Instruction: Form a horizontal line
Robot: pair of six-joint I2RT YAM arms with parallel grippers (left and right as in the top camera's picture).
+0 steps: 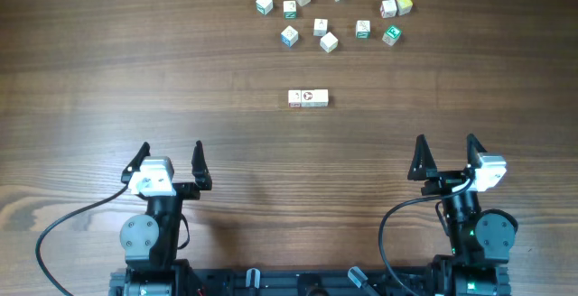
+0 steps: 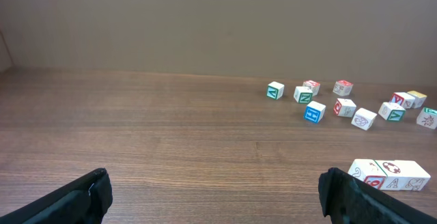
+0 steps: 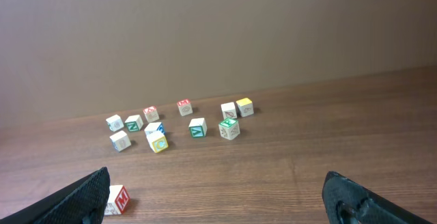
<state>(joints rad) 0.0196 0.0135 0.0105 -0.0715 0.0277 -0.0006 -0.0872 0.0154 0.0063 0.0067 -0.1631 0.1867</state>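
A short horizontal line (image 1: 308,98) of whitish letter cubes, touching side by side with red and tan marks, lies at the table's middle. It shows at the lower right of the left wrist view (image 2: 389,175), and its end cube with a red M shows at the lower left of the right wrist view (image 3: 117,199). My left gripper (image 1: 169,162) (image 2: 215,197) is open and empty, well below and left of the row. My right gripper (image 1: 446,156) (image 3: 218,200) is open and empty, below and right of it.
Several loose letter cubes (image 1: 329,41) with coloured letters lie scattered at the far side, from a white one (image 1: 264,4) to a yellow-faced one (image 1: 404,4). They also show in the left wrist view (image 2: 314,111) and the right wrist view (image 3: 158,142).
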